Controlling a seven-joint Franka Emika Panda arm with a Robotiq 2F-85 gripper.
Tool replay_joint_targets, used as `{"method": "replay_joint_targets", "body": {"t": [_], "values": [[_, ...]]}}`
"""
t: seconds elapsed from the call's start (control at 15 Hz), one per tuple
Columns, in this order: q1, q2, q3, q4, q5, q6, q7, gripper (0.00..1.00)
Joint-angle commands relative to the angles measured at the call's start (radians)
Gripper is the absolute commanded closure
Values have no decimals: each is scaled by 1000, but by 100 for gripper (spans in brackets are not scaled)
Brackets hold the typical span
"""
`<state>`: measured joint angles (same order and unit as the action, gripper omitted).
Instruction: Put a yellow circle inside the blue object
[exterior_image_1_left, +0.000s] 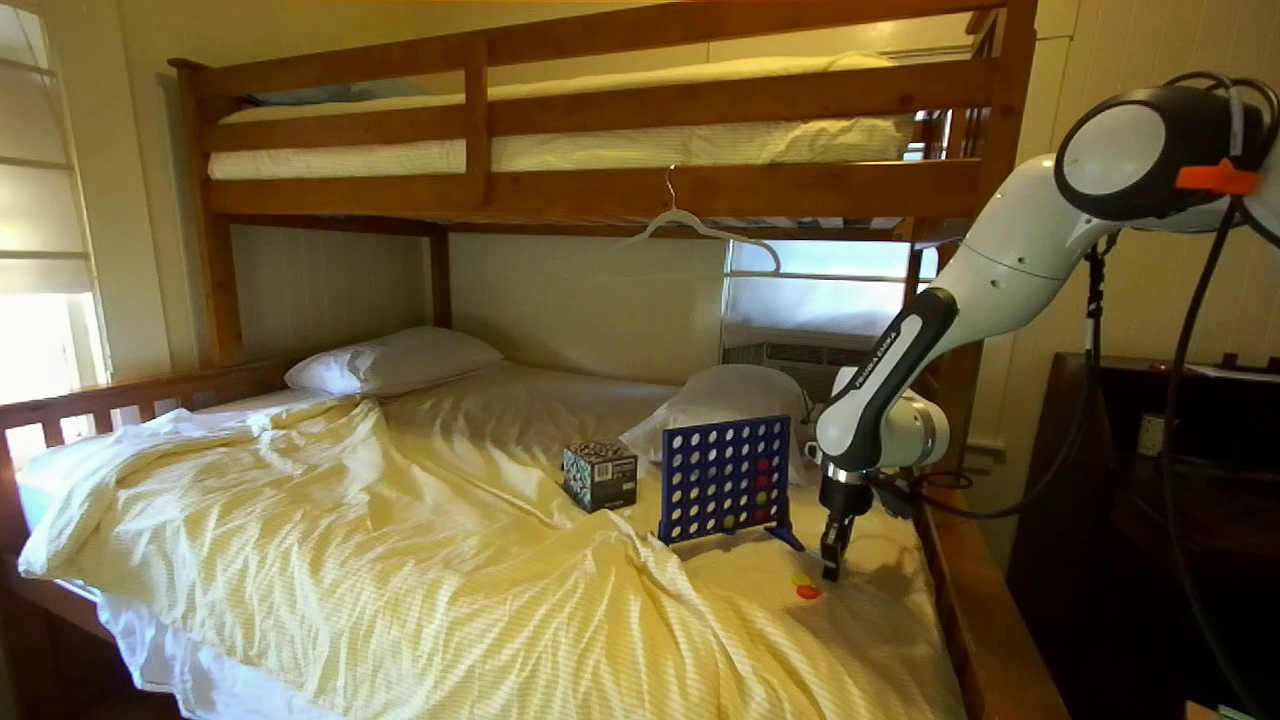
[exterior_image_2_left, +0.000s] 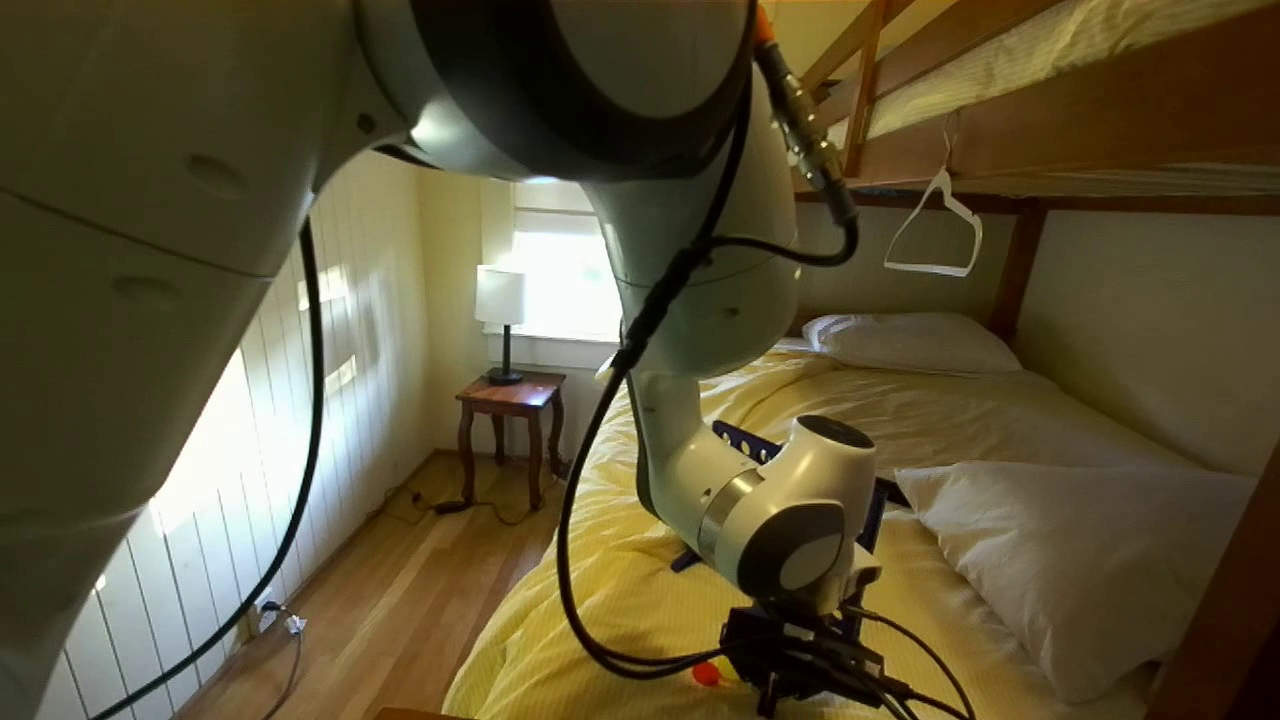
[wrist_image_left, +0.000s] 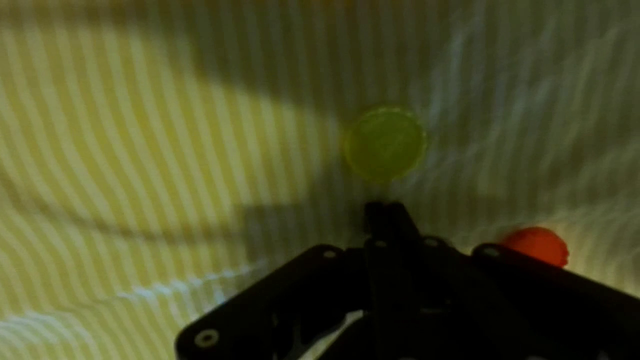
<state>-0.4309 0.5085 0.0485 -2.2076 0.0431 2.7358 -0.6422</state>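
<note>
Yellow circle (wrist_image_left: 385, 144) lies flat on the striped cloth (wrist_image_left: 125, 140); in the wrist view we find it a little above and right of the frame's centre. Just below it in that view we see the gripper (wrist_image_left: 384, 207), its jaws nearly together and its fingertips (wrist_image_left: 374, 215) side by side, and we see nothing gripped between them. Whether the tips touch the cloth we cannot tell. At the lower right we see a red disc (wrist_image_left: 540, 246), apart from the yellow circle and partly covered by the gripper.

In an exterior view we have the same two pieces low in the frame, right of centre, just left of the gripper, which hangs at the end of the arm (exterior_image_1_left: 1020, 248). Beyond them we see the blue object (exterior_image_1_left: 721, 476) standing upright, with the yellow circle outside it. In some holes toward its lower right we see red and yellow counters (exterior_image_1_left: 763, 481).

Behind it we see a dark patterned box (exterior_image_1_left: 600, 476) to its left, then a white pillow (exterior_image_1_left: 745, 390), and a farther pillow (exterior_image_1_left: 395, 360) left of centre. Farthest away, left of centre in an exterior view, we see a lamp (exterior_image_2_left: 500, 297) on a small wooden table (exterior_image_2_left: 512, 393).
</note>
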Motion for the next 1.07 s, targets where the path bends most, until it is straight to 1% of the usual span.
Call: {"method": "replay_joint_targets", "body": {"t": [0.0, 0.13, 0.2, 0.27, 0.4, 0.67, 0.73, 0.8, 0.93, 1.0], "values": [[-12, -12, 14, -6, 23, -5, -22, 100], [-25, -23, 28, -11, 41, -11, -27, 100], [-32, -32, 37, -14, 57, -21, -22, 75], [-36, -39, 44, -14, 74, -36, -13, 73], [-31, -50, 53, -12, 115, -61, 13, 60], [7, -60, 46, 7, 181, -110, 106, 32], [15, -61, 43, 10, 192, -114, 131, 26], [24, -59, 39, 15, 202, -112, 161, 18], [43, -52, 32, 24, 208, -106, 213, 5], [52, -48, 28, 29, 208, -100, 238, 1]]}}
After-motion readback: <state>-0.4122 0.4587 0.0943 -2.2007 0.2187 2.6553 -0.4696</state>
